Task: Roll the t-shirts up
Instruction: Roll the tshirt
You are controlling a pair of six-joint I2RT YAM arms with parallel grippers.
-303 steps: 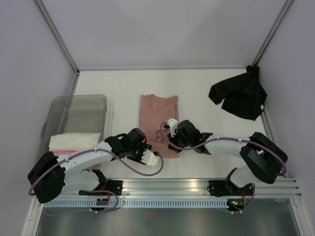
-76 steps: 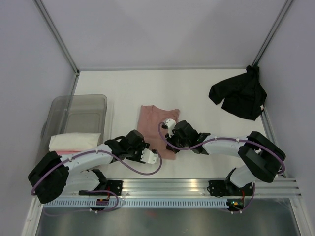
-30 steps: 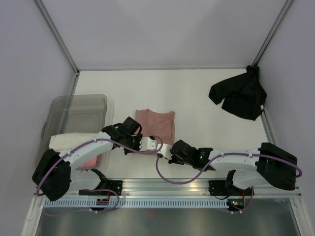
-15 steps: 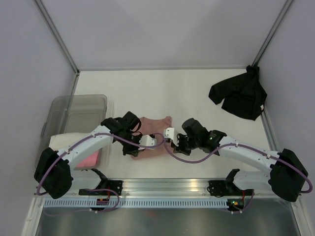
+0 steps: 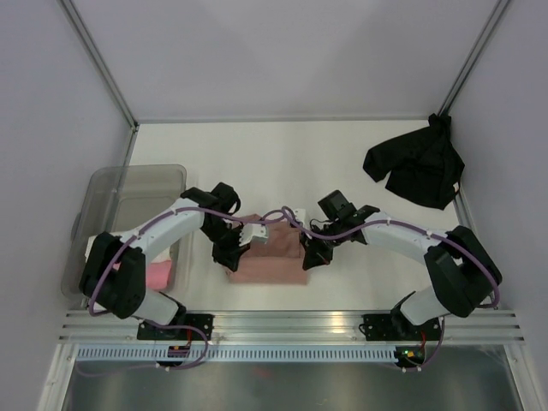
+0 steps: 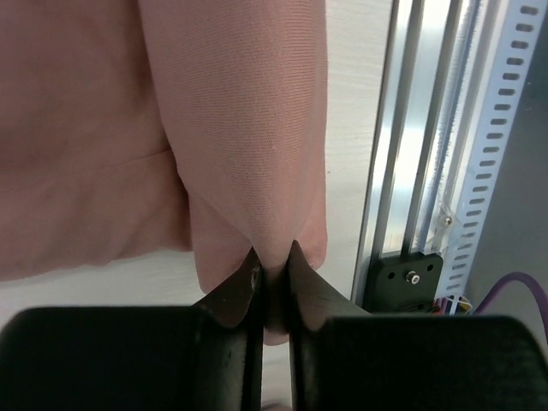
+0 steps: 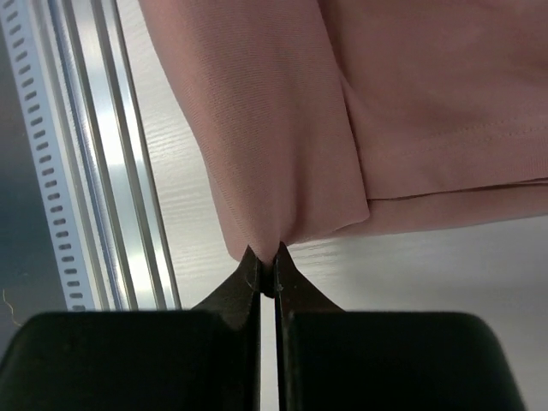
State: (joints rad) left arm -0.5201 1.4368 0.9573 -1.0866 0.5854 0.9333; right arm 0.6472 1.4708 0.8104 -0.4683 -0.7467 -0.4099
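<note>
The salmon-pink t-shirt (image 5: 267,259) lies folded into a short band near the table's front middle. My left gripper (image 5: 233,250) is shut on its left side; in the left wrist view its fingers (image 6: 272,272) pinch a fold of pink cloth (image 6: 240,145). My right gripper (image 5: 310,255) is shut on its right side; in the right wrist view it (image 7: 266,267) pinches a pink fold (image 7: 274,128). The black t-shirt (image 5: 417,167) lies crumpled at the back right. A bright pink roll (image 5: 157,276) shows in the bin; the cream roll is partly hidden by my left arm.
The translucent grey bin (image 5: 137,190) stands at the left. An aluminium rail (image 5: 291,325) runs along the front edge and shows in both wrist views (image 6: 428,163) (image 7: 103,154). Frame posts rise at the back corners.
Both grippers took hold of the pink t-shirt's sides and drew the far part toward the front. The shirt went from a long flat shape to a short folded band.
</note>
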